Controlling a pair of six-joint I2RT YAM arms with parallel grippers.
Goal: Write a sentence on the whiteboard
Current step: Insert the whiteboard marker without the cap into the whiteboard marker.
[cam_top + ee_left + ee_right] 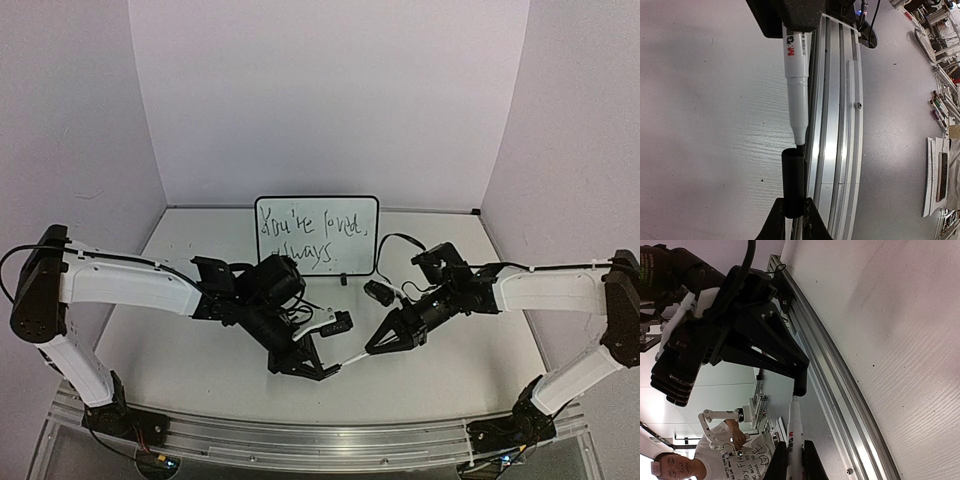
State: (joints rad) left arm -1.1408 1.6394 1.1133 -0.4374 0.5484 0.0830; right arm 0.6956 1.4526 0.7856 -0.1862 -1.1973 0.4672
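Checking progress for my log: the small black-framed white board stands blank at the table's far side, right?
Not blank: the top external view shows the small black-framed white board at the far side carrying two lines of dark handwritten script.

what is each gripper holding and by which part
The right gripper pinches the white whiteboard marker by its barrel. The left gripper clamps the black cylindrical cap by the end away from the marker's tip.

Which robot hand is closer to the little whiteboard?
The right gripper, by a little. It sits in front of the right end of the whiteboard, holding a marker. The left gripper is farther from the board, before its middle, holding the cap.
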